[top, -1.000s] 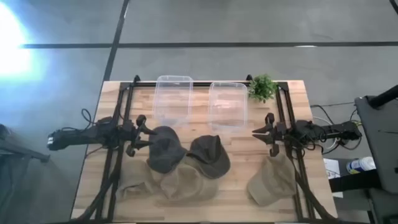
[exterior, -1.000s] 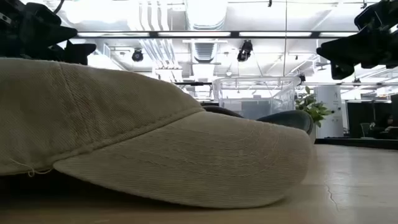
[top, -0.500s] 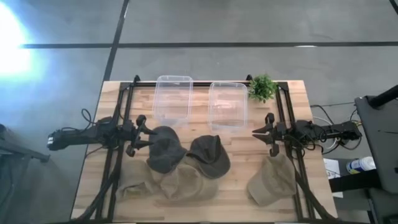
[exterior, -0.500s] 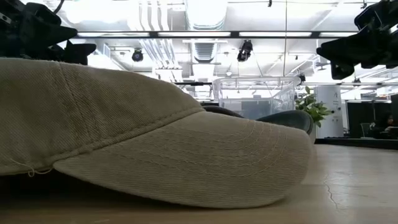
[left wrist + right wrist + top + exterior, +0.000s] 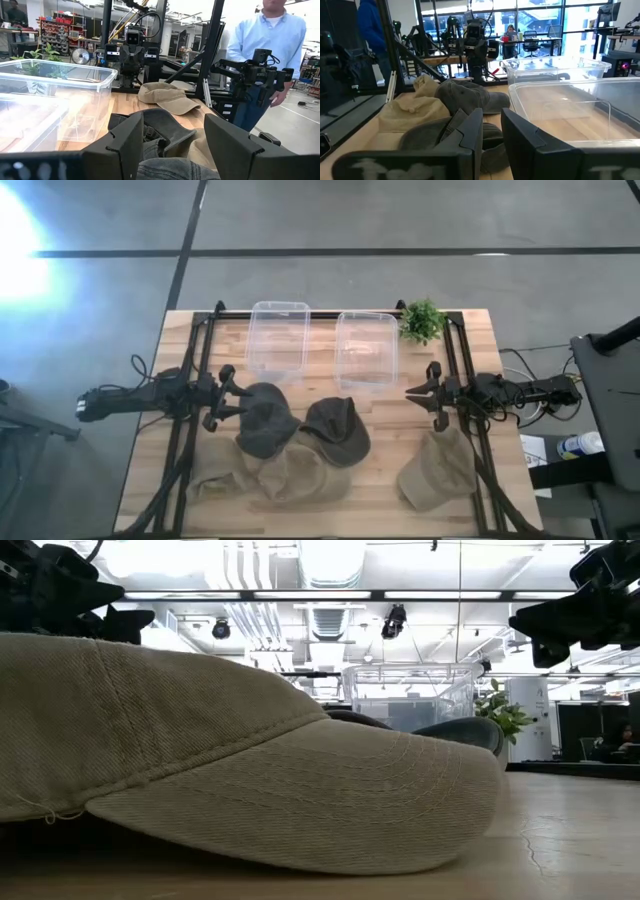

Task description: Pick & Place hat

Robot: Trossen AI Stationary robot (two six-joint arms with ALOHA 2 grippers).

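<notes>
The table (image 5: 480,340) is pale wood in planks, with a soft sheen low down. Beyond the left gripper's (image 5: 172,132) matt black plastic fingers (image 5: 122,145), two bins (image 5: 277,340) of clear, glossy plastic catch the light. The tan cap (image 5: 250,780) is woven cotton twill, matt, with stitched rows on its brim and a loose thread. The dark caps (image 5: 265,420) look like soft, washed grey cloth, rumpled. The frame rails (image 5: 455,360) are black metal.

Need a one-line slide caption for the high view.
Both hands, left hand and right hand, hover open over scattered hats beside two clear bins.
</notes>
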